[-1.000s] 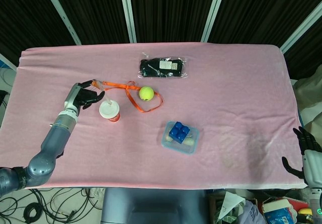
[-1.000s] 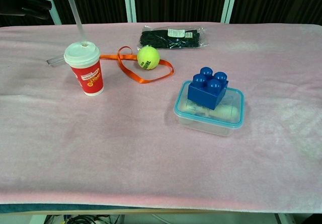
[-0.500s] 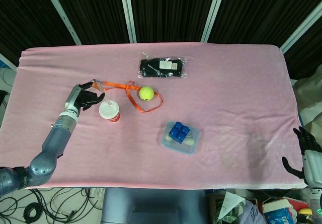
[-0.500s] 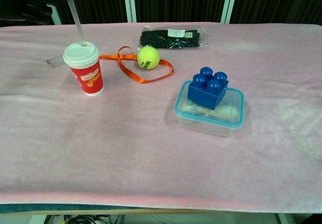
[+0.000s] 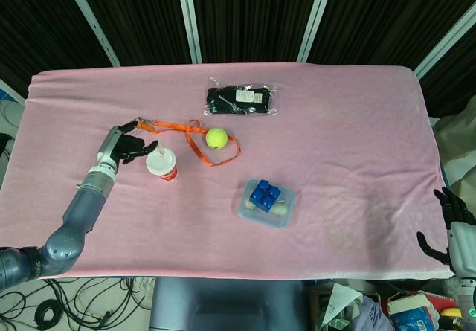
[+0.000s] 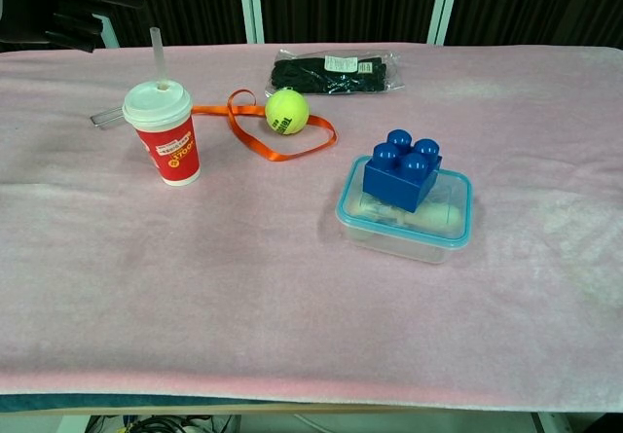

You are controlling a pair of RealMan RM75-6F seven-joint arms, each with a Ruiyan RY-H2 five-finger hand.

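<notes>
Hovering beside cup (image 5: 163, 164), left hand (image 5: 123, 146) released, fingers apart; right hand (image 5: 451, 219) off table edge, open.

The left hand (image 6: 68, 5) is cut by the chest view's top-left corner; the right hand (image 5: 454, 223) sits half off the head view's edge, and whatever pale thing lies under the blue block (image 6: 402, 180) stays unclear
</notes>
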